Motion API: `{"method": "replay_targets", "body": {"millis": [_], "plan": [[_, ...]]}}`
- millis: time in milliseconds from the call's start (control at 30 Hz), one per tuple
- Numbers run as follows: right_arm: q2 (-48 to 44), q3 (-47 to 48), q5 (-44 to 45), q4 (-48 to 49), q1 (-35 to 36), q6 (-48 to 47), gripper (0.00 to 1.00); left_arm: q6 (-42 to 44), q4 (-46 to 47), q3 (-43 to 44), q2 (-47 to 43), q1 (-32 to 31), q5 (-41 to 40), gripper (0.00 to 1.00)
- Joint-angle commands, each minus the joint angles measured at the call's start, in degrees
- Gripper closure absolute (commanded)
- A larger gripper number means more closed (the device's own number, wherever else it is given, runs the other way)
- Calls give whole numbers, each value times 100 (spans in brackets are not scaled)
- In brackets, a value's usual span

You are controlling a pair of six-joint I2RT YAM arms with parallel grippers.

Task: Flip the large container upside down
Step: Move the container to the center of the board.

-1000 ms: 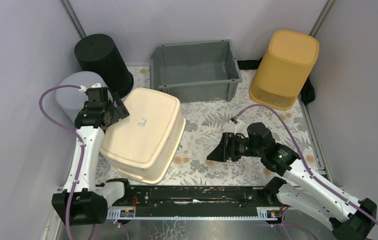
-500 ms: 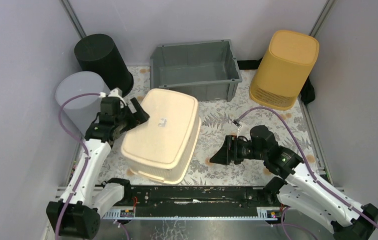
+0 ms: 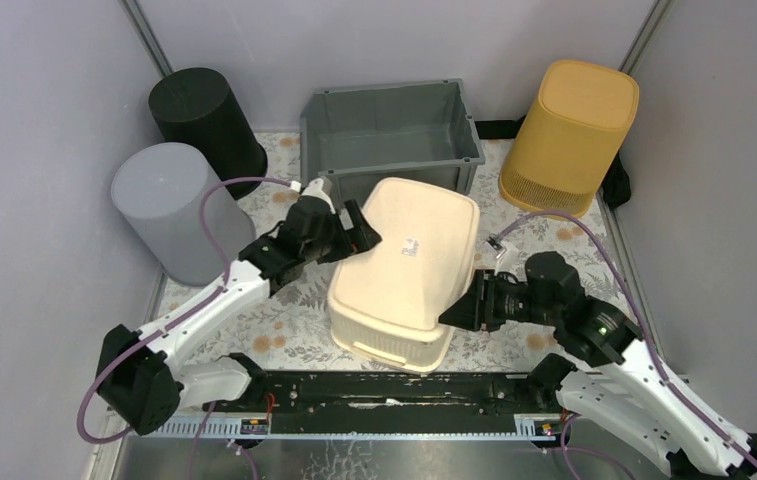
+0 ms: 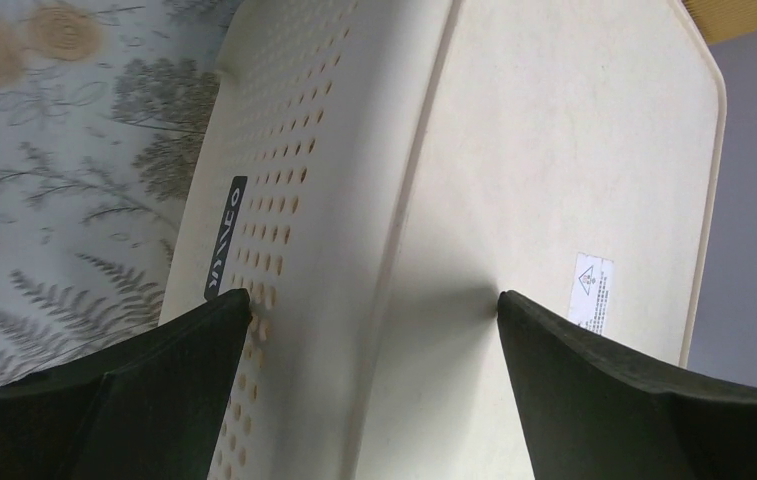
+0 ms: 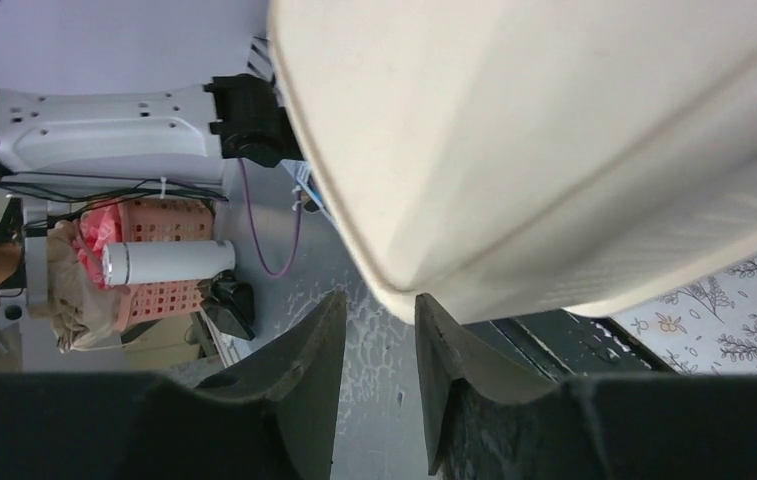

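Note:
The large container (image 3: 409,265), cream with perforated sides, lies base up in the middle of the table, a white label on the base. My left gripper (image 3: 359,232) stands wide open against its far-left edge. In the left wrist view the left gripper (image 4: 374,300) spans that edge, one fingertip on the perforated side and one on the base of the container (image 4: 554,150). My right gripper (image 3: 459,312) is at its right side, high by the base. In the right wrist view the right gripper (image 5: 379,300) shows a narrow gap, with a corner of the container's base at the tips.
A grey crate (image 3: 389,140) stands just behind the container. A yellow bin (image 3: 569,135) is at the back right, a black bin (image 3: 204,115) at the back left and a grey cylinder bin (image 3: 164,205) at the left. Walls enclose three sides.
The container has slid from the left to the middle of the table, with my left gripper moving right along with it. My right gripper's jaws have narrowed and are now at a corner of the base.

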Motion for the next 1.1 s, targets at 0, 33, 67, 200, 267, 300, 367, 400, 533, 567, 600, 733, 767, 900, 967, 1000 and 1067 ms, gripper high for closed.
{"method": "replay_targets", "body": {"millis": [0,33,67,200,267,300,367,400,533,567,600,733,767,900,967,1000,1067], "plan": [[-251,472,-348,-490,45,-182,61,-354,301,90,507,-350,-250,0],[-238,502,-500,-612,43,-271,62,-348,336,153,619,-390,-263,0],[-220,524,-566,-736,49,-348,62,-339,359,224,718,-417,-264,0],[-275,569,-656,-1117,50,-582,62,-309,465,474,1103,-489,-273,0],[-352,680,-723,-1250,50,-722,61,-282,488,608,1276,-489,-276,0],[-377,739,-792,-1287,50,-792,60,-258,490,675,1369,-489,-262,0],[-369,830,-995,-1326,43,-881,59,-242,515,777,1533,-511,-233,0],[-340,845,-1091,-1317,47,-926,59,-241,536,817,1607,-522,-224,0],[-226,800,-1282,-1304,47,-1116,59,-217,595,979,1832,-597,-214,0],[-190,795,-1325,-1309,44,-1189,59,-208,595,1019,1877,-615,-219,0],[-156,797,-1410,-1302,49,-1248,59,-193,587,1047,1924,-621,-232,0],[-19,924,-1660,-1319,48,-1576,58,-179,595,1083,2029,-645,-239,0],[29,975,-1644,-1360,49,-1653,57,-179,595,1090,2041,-646,-247,0],[249,1056,-1383,-1436,56,-1889,54,-158,595,1129,2092,-648,-268,0],[344,1075,-1269,-1498,66,-2002,55,-138,588,1180,2136,-657,-272,0],[342,1084,-1249,-1498,75,-2035,54,-121,568,1220,2176,-659,-278,0],[348,1134,-1291,-1503,87,-2090,54,-74,508,1310,2272,-660,-325,0]]}}
